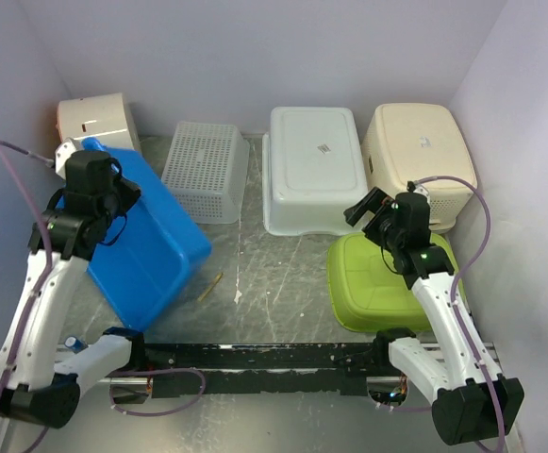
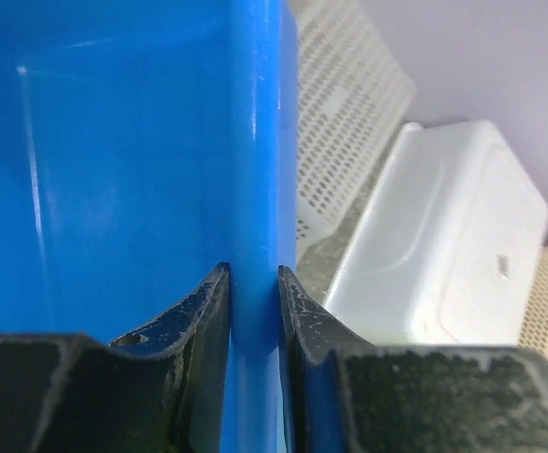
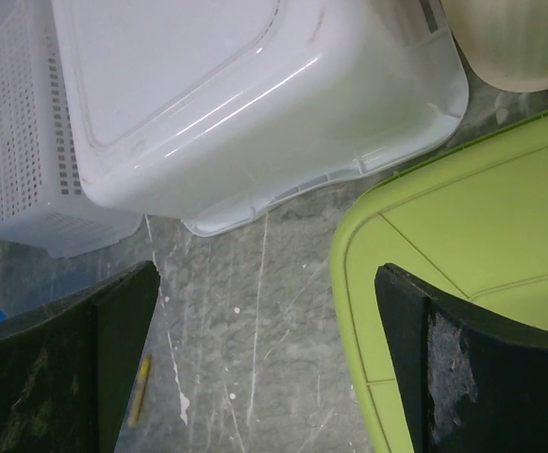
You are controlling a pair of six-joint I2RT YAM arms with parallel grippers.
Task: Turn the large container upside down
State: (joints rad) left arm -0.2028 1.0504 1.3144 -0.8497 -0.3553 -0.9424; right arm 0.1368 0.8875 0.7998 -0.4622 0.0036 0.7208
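Left gripper [image 2: 253,276] is pinched tight on the wall of the blue container [image 1: 151,255], which stands tilted on edge at the left of the table [image 1: 283,274]. I'd say the flip is half done, rollover remaining.

The blue container [image 2: 113,170] is smooth, glossy plastic, streaked with highlights. My left gripper [image 2: 253,283] has matt black fingers [image 2: 203,316], scuffed and rough at the edges. The white tub [image 3: 217,94] is glossy plastic, the perforated basket [image 3: 19,142] duller plastic, and the green tub [image 3: 462,236] satin plastic. The tabletop [image 3: 255,321] looks like veined grey marble.
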